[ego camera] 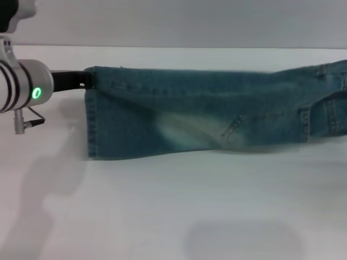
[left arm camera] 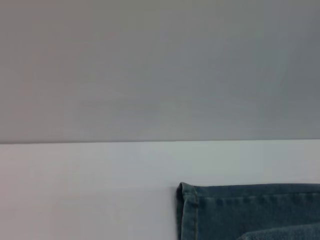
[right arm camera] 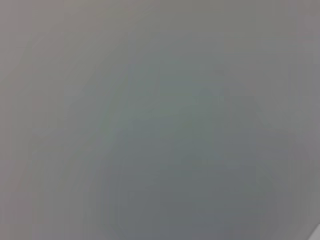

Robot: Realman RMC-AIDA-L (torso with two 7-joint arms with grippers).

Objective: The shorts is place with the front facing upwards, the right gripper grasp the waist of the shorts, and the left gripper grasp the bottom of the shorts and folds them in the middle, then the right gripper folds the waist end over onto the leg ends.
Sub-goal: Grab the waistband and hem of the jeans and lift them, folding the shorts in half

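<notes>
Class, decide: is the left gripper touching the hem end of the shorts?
Touching. In the head view the left gripper meets the top corner of the bottom of the shorts, no gap showing, with the shorts hanging lifted from there.

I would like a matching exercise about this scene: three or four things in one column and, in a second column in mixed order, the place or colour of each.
Things:
1. shorts
2. left gripper
3. green light
4. table

Descriptions:
A. white, with soft shadows
B. on the silver-white ringed arm
C. blue denim with a pale faded patch
D. black, at the far corner of the hemmed end

Pairs: 1-C, 2-D, 3-B, 4-A
</notes>
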